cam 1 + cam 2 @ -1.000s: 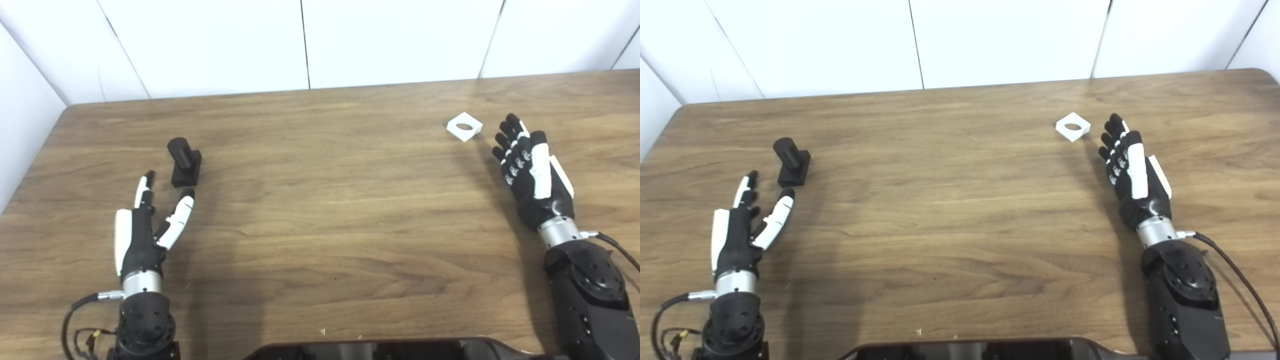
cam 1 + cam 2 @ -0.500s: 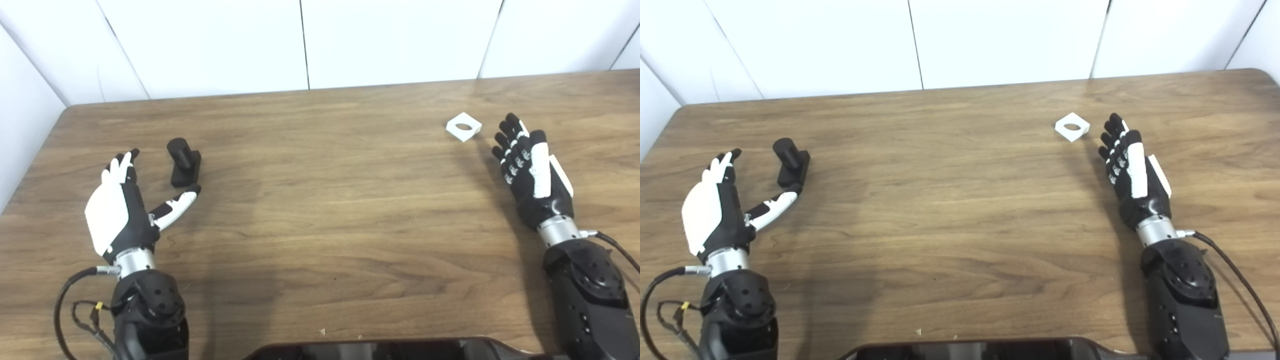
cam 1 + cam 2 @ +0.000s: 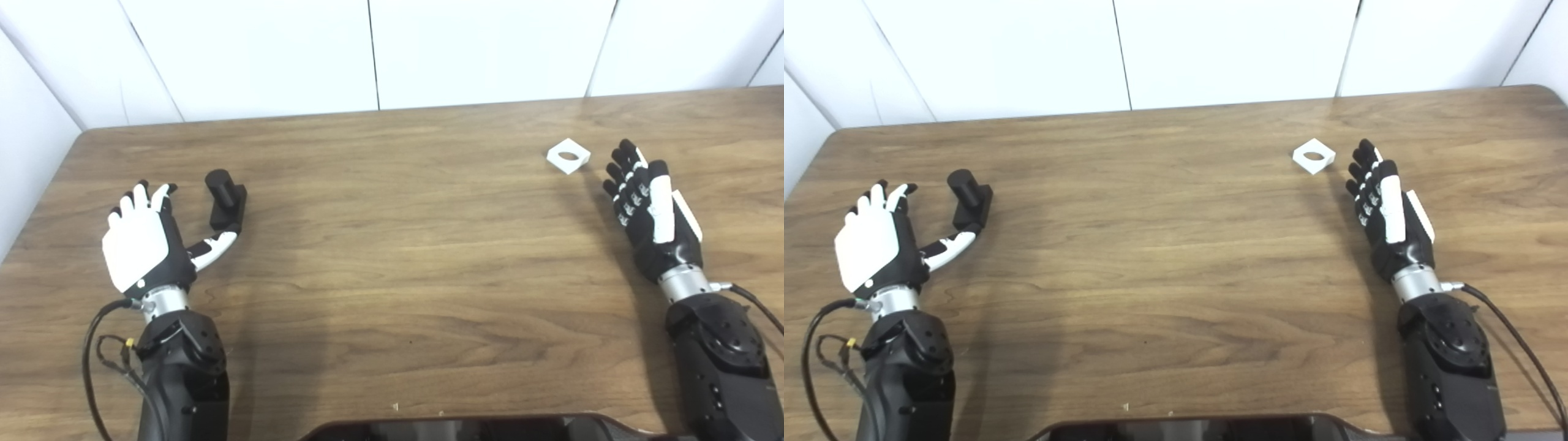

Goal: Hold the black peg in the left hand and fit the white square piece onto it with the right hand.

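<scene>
Starting out — your left hand (image 3: pixel 144 245), spread empty, flanks the black peg (image 3: pixel 225 200); your right hand (image 3: pixel 648 211), empty too, is still near the white square piece (image 3: pixel 568 155) — nothing grasped yet.

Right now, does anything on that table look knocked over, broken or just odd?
Nothing is broken or spilled. The black peg stands upright on its base, beside the open left hand. The white square piece lies flat, just ahead of the open right hand. A few tiny crumbs lie near the table's front edge.
</scene>
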`<state>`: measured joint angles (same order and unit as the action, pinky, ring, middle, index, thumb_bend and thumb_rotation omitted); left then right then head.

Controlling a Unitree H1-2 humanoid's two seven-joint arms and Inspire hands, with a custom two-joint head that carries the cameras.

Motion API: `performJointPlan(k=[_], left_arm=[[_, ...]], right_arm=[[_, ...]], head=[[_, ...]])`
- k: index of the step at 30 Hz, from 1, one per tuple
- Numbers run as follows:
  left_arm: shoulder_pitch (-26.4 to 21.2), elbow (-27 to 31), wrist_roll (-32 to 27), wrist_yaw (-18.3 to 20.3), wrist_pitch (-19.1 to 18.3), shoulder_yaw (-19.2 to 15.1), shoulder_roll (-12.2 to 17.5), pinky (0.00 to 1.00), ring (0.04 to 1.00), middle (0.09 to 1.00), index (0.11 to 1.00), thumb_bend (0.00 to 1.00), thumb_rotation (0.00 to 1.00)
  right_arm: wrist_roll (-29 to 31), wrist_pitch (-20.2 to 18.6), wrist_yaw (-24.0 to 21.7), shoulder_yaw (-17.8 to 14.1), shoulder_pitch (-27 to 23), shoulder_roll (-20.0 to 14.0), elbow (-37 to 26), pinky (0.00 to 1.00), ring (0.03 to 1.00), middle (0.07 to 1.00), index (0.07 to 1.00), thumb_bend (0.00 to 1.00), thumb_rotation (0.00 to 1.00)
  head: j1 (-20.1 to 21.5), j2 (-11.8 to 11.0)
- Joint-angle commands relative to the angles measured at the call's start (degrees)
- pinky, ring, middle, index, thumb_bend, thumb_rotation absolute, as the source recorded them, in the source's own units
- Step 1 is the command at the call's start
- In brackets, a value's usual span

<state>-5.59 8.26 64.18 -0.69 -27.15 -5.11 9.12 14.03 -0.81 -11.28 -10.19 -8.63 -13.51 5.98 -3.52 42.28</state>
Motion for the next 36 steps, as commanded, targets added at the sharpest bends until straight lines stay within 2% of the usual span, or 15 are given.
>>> performJointPlan(k=[1,15,24,36], left_arm=[[-3.11,-0.66,1.24,-1.02,0.31,0.32,1.97,1.00,1.000,1.000,0.845,0.78,0.46],[-9.34,-10.64,0.84,-2.10,0.26,1.69,3.63,1.00,1.000,0.998,0.848,0.79,0.50],[-13.06,-15.13,1.28,-0.31,0.23,1.56,3.38,1.00,1.000,1.000,0.863,0.80,0.57],[-15.04,-19.75,1.49,-0.20,0.24,1.69,3.65,1.00,1.000,1.000,0.870,0.76,0.57]], right_arm=[[0.11,2.64,-0.36,0.58,0.86,1.11,2.43,1.00,1.000,1.000,1.000,0.63,1.00],[0.30,2.35,0.32,0.47,1.20,1.69,2.17,1.00,1.000,1.000,1.000,0.62,1.00],[0.26,1.99,0.19,0.70,1.84,1.77,1.84,1.00,1.000,1.000,1.000,0.61,1.00],[0.00,2.67,0.46,0.54,2.46,1.68,1.92,1.00,1.000,1.000,1.000,0.59,1.00]], head=[[-0.04,-0.01],[0.30,-0.46],[0.62,-0.96],[0.87,-1.31]])
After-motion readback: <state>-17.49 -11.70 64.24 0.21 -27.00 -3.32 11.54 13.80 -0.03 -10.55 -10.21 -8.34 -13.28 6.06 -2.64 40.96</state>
